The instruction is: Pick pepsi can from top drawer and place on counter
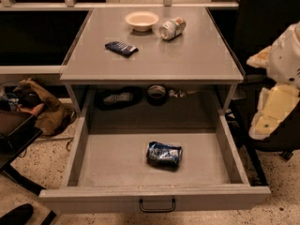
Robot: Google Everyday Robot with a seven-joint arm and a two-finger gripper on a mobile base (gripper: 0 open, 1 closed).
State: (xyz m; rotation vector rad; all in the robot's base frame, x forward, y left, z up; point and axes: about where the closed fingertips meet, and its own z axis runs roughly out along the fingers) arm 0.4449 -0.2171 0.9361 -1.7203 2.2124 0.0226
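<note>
The small blue dented pepsi can [164,154] lies on its side on the floor of the wide grey metal top drawer [93,198]. It is near the middle, a little to the right, and it touches none of the walls. The drawer is pulled all the way out, and its little black handle [157,205] is at the front.

Above the drawer is the flat grey counter [187,55]. A round white bowl [141,20] sits at the back of it. A silvery-white can [172,28] lies on its side just beside the bowl. A flat dark blue snack packet [121,48] lies more to the left and nearer the front.

The cream and white gripper [272,111] is off at the right side, outside the drawer and well apart from the pepsi can. It is spread wide apart.

The job has not really begun, I think. The first step is to reach for the can. It would be best to come down from above, between the drawer walls and in front of the counter edge. The can is on its side and bent, so it may roll or slip. Grab it across the round body and squeeze gently. The front right of the counter looks bare, so that is a good spot to put it.
</note>
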